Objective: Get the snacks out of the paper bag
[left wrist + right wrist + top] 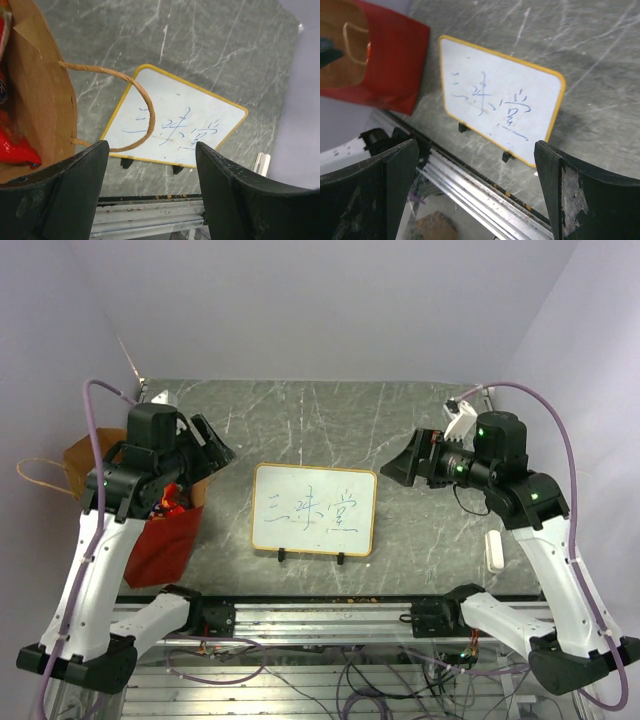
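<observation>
The paper bag, red outside and brown inside, stands upright at the table's left, partly under my left arm. Its brown inside and a string handle show in the left wrist view. A red crinkly chip bag lies inside it, and bits of snacks show at the mouth. My left gripper is open and empty just right of the bag's mouth; in its own view nothing is between the fingers. My right gripper is open and empty right of the whiteboard, and the bag shows far off in its view.
A white gold-framed whiteboard with blue writing stands at the table's centre on two small feet. A small white oblong block lies at the right near the front edge. The aluminium rail runs along the near edge.
</observation>
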`<state>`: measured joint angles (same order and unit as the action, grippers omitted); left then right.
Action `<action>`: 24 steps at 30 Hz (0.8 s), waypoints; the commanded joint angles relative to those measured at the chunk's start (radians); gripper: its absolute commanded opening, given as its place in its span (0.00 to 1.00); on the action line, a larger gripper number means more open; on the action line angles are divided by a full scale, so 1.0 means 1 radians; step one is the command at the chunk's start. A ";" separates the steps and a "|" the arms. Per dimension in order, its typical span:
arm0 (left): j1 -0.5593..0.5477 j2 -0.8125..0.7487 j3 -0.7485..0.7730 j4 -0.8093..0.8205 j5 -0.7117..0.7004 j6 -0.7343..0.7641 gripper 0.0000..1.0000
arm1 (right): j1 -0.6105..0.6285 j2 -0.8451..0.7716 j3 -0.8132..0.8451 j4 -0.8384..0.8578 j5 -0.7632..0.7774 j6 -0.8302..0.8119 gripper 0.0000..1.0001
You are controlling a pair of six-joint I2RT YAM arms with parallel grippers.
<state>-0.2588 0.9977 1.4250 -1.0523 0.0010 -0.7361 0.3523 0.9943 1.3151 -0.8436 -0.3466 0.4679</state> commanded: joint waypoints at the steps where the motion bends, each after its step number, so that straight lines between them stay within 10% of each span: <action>1: 0.007 0.042 -0.034 0.017 0.055 -0.027 0.79 | -0.009 -0.035 -0.044 0.031 -0.161 -0.006 1.00; 11: 0.008 0.210 -0.012 0.068 -0.032 -0.040 0.69 | 0.008 -0.025 -0.062 0.056 -0.181 0.017 1.00; 24: 0.043 0.426 0.214 0.165 -0.083 0.017 0.13 | 0.007 0.177 0.116 0.092 -0.004 -0.038 1.00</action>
<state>-0.2447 1.3582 1.5478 -1.0004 -0.0731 -0.7444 0.3592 1.1065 1.3258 -0.7670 -0.4149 0.4919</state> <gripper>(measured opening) 0.161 0.999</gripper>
